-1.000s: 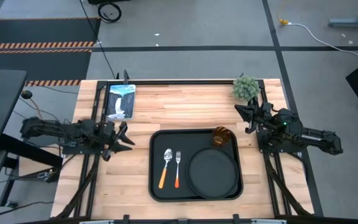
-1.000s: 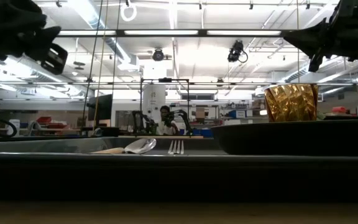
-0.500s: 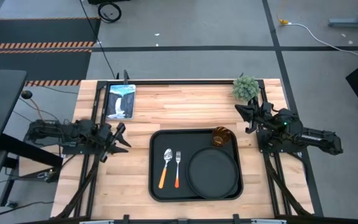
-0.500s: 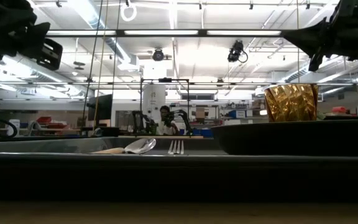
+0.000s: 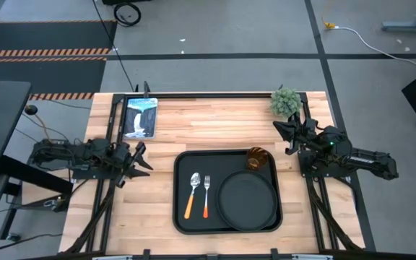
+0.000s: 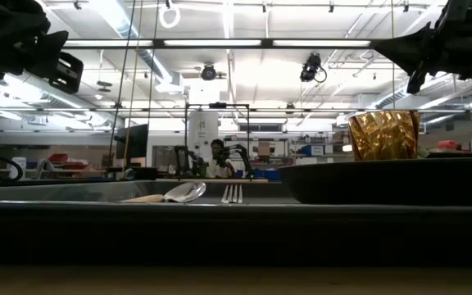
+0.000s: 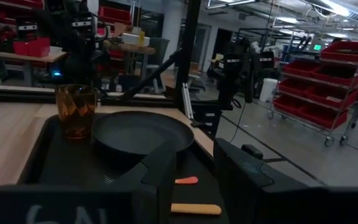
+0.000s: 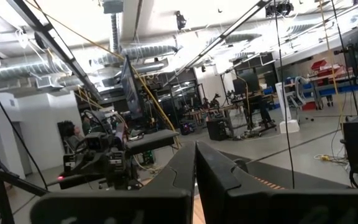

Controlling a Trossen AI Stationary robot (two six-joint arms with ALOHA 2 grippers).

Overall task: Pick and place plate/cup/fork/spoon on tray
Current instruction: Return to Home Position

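Observation:
The black tray lies at the table's middle. On it lie the round black plate on the right half, the amber cup upright at the far right corner, and the spoon and the fork side by side on the left half, handles toward the near edge. My left gripper is open and empty, above the table left of the tray. Its wrist view shows the plate, the cup and the fork's handle. My right gripper is shut and empty, right of the tray's far corner.
A small green plant stands at the table's far right corner, just beyond my right gripper. A flat picture panel lies at the far left. Bare wood shows on either side of the tray and beyond it.
My left gripper has drawn back a little toward the table's left edge, staying open. The things on the tray have kept still.

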